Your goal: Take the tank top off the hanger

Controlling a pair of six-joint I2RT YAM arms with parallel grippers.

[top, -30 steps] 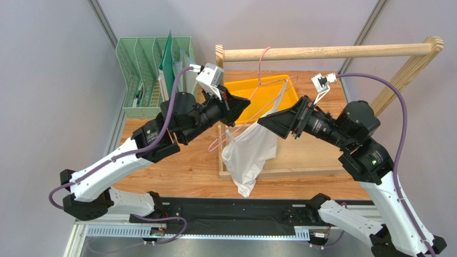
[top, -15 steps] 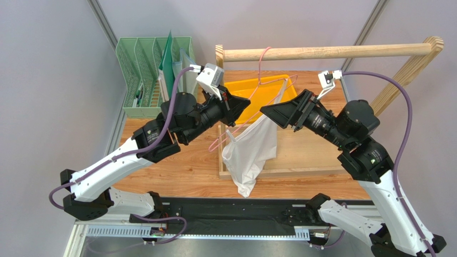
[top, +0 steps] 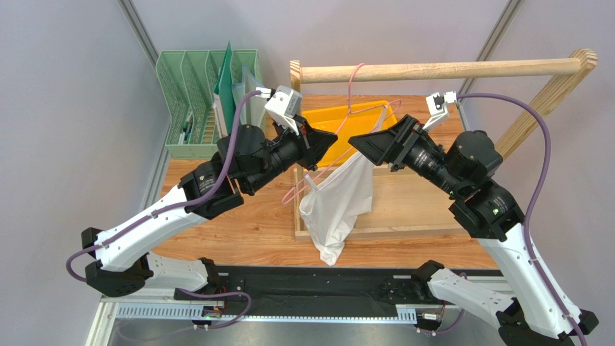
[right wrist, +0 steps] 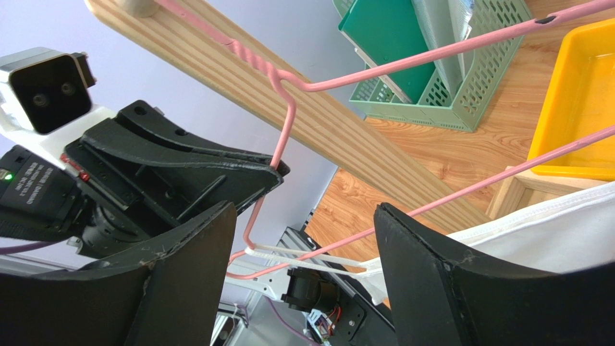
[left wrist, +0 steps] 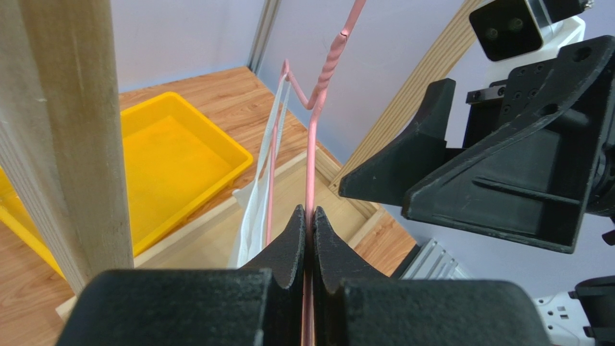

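Observation:
The pink wire hanger (top: 351,90) hangs by its hook from the wooden rail (top: 447,70) and tilts down to the left. The white tank top (top: 336,202) droops from it, with one thin strap over the hanger's low end (right wrist: 310,259). My left gripper (top: 332,137) is shut on the hanger's wire (left wrist: 315,130) just below the twisted neck. My right gripper (top: 354,143) is open and empty. Its fingers straddle the hanger's lower wire and the strap in the right wrist view (right wrist: 303,252), touching neither. The tank top's strap also shows in the left wrist view (left wrist: 253,209).
A yellow bin (top: 328,119) sits on the table behind the wooden base (top: 404,209). A green mesh organizer (top: 191,101) stands at the back left. The rail's upright post (left wrist: 65,130) is close beside the left gripper. The two grippers are tip to tip.
My right gripper has moved away from me, closer to the hanger and the left gripper, still open. The left gripper, hanger and tank top have hardly moved.

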